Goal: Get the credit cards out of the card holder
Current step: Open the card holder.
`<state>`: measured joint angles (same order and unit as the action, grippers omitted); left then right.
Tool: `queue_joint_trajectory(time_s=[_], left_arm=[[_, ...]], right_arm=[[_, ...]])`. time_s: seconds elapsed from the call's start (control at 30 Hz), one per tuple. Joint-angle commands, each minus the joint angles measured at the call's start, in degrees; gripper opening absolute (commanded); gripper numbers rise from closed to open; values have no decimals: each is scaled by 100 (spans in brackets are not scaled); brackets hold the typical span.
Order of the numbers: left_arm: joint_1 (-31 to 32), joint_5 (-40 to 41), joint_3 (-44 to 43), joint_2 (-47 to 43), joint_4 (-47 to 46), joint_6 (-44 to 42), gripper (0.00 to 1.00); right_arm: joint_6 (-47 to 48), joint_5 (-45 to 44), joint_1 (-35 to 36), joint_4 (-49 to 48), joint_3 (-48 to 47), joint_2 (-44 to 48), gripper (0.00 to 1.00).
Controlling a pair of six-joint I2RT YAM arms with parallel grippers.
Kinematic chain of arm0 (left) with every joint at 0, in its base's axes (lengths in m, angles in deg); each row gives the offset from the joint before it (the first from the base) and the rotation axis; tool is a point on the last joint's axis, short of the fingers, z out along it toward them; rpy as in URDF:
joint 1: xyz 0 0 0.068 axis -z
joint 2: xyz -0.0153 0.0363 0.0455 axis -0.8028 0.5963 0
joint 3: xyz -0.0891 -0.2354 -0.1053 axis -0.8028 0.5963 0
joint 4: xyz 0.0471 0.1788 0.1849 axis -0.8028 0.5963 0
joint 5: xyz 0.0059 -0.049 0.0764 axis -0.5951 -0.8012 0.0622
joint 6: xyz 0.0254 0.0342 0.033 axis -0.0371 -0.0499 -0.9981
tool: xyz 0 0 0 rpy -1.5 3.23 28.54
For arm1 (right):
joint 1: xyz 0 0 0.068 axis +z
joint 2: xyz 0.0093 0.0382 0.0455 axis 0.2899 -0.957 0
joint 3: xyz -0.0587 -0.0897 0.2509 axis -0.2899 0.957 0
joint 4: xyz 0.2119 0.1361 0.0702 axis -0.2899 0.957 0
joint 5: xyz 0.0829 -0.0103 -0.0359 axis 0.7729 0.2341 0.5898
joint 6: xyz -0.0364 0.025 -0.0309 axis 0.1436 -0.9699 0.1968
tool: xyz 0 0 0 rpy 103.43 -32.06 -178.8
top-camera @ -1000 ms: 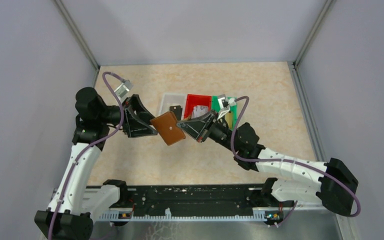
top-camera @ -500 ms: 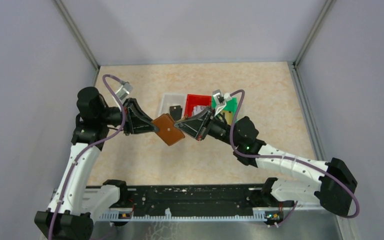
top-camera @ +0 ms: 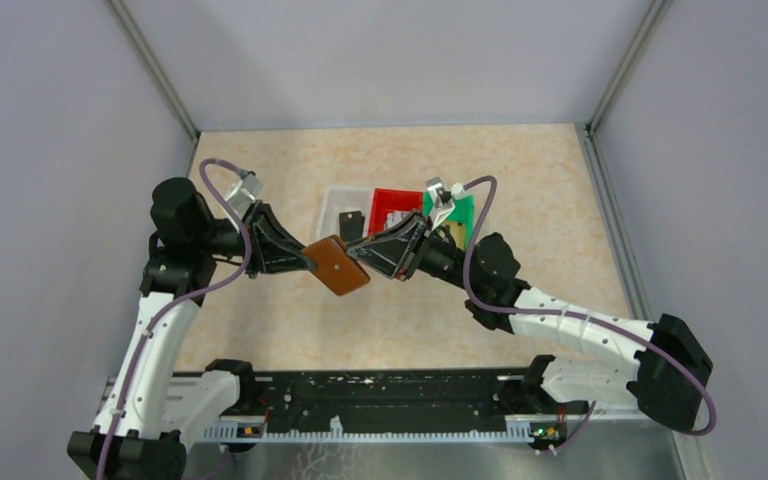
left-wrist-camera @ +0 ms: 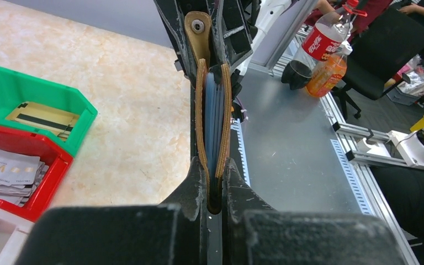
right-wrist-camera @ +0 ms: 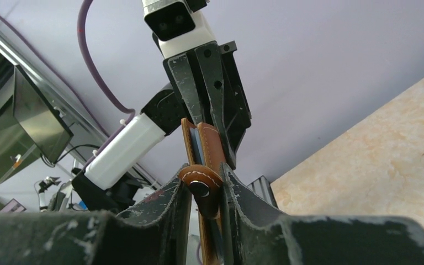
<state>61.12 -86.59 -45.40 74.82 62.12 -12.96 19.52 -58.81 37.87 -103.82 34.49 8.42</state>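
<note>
Top external: left pincer (top-camera: 310, 262) is clamping card holder (top-camera: 340, 268) aloft for right pincer (top-camera: 357, 250), narrowly straddling its tab (right-wrist-camera: 200, 185), grip unclear.

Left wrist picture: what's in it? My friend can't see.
The left end effector pinches a brown card holder edge-on, blue sleeves inside; the far end sits inside the right end effector. At left, a green bin and a red bin hold cards.
</note>
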Motion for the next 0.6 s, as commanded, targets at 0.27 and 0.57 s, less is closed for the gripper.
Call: queue_joint_trajectory(time_s=[0.27, 0.57], left_arm=[[27, -54, -156, -23, 28, -162, 41], [27, -38, -106, -94, 326, -278, 83]], right_arm=[[-224, -30, -124, -341, -22, 155, 0], [400, 252, -129, 981, -666, 290, 0]])
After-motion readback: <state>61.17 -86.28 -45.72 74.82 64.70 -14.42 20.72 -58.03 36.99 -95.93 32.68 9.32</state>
